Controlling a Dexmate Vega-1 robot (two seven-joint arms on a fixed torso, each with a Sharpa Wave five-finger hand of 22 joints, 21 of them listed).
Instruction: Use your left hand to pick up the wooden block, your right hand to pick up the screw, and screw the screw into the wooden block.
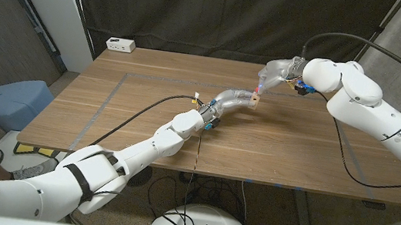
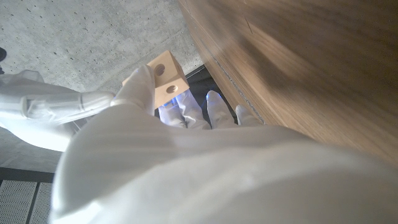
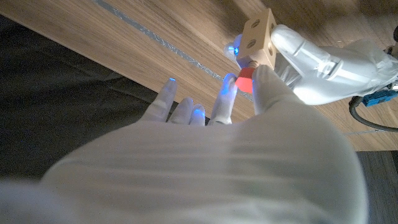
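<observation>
Above the middle of the brown wooden table (image 1: 146,113), the robot's white left hand (image 1: 235,99) holds a small pale wooden block (image 1: 253,99) with round holes in its faces, lifted clear of the tabletop. The white right hand (image 1: 277,70) reaches in from the far right side and meets the block from above and behind; in the head view the two hands and the block crowd into one small cluster, and the screw shows there only as a faint reddish speck that I cannot place exactly. The right wrist view makes it plain: a red-headed screw (image 3: 246,79) is pinched between the right hand's thumb and a finger, its head just beside one face of the wooden block (image 3: 259,36) and seemingly touching it, while the remaining fingers (image 3: 164,101) stand spread apart with blue light glowing at their tips. That same view shows the left hand (image 3: 323,68) wrapped round the block from the other side. The left wrist view gives the block (image 2: 165,77) from another angle, two round holes visible in its faces, gripped between the left hand's thumb and a finger whose tip glows blue, the other fingers (image 2: 217,109) raised and slightly apart below the table's edge; the screw is hidden from this view. At the table's far left corner sits a small white rectangular box (image 1: 121,44), and a black cable (image 1: 142,113) trails across the wood towards the left wrist.
</observation>
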